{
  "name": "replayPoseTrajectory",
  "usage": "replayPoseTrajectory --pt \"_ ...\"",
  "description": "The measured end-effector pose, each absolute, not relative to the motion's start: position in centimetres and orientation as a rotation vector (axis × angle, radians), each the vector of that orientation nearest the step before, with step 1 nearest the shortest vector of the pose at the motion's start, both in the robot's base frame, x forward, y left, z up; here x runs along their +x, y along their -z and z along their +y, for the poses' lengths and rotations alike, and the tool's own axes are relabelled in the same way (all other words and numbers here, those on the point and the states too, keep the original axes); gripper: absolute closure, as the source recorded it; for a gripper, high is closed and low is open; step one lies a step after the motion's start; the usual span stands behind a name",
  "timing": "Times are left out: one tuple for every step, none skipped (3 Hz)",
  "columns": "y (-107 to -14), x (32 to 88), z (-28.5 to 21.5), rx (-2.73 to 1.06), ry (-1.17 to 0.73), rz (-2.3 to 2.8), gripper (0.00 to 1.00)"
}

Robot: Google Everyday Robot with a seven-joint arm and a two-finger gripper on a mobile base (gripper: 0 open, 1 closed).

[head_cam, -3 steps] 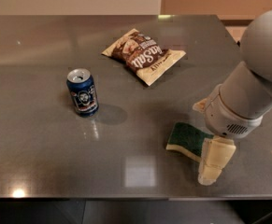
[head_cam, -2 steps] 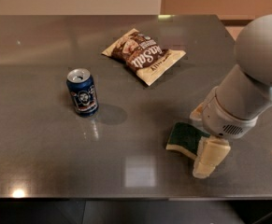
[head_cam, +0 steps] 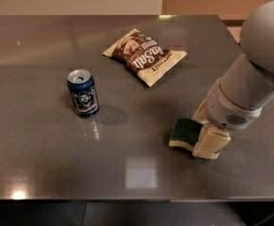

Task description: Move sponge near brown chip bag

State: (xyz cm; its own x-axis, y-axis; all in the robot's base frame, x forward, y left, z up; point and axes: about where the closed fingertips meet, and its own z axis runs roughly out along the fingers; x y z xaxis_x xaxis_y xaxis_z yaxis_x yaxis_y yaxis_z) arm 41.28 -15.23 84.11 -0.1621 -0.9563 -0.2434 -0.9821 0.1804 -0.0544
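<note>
On the right front part of the grey metal table (head_cam: 42,173), the sponge (head_cam: 185,132) lies flat, green scrub side up, pale yellow foam showing along its near edge; its left end is in plain sight, its right end is hidden behind the gripper (head_cam: 210,143); the gripper is down at table level, touching or all but touching the sponge at that right end, its cream-coloured tip standing just right of and a little nearer the camera than the green top; whether it is parted or closed, and whether it has hold of the sponge, cannot be told from this angle; the white arm (head_cam: 249,93) rises from it up and to the right, with a large rounded housing at the upper right corner of the view.

Brown chip bag (head_cam: 143,55) lies flat toward the back middle of the table, set at a slant, lettering upward; it is well apart from the sponge, up and to the left of it, with bare tabletop between them; blue soda can (head_cam: 83,93) stands upright left of centre, silver top showing, shadow falling to its right; the can is well apart from both the bag and the sponge; two bright patches of reflected light sit on the tabletop near the front edge.
</note>
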Motion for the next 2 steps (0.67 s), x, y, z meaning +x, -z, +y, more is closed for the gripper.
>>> replayPoseTrajectory --pt "-86.6 43.3 -15.2 -1.821 -0.171 2.232 0.87" --pt "-89.9 47.0 -15.0 -1.740 -0.175 2.239 1.00"
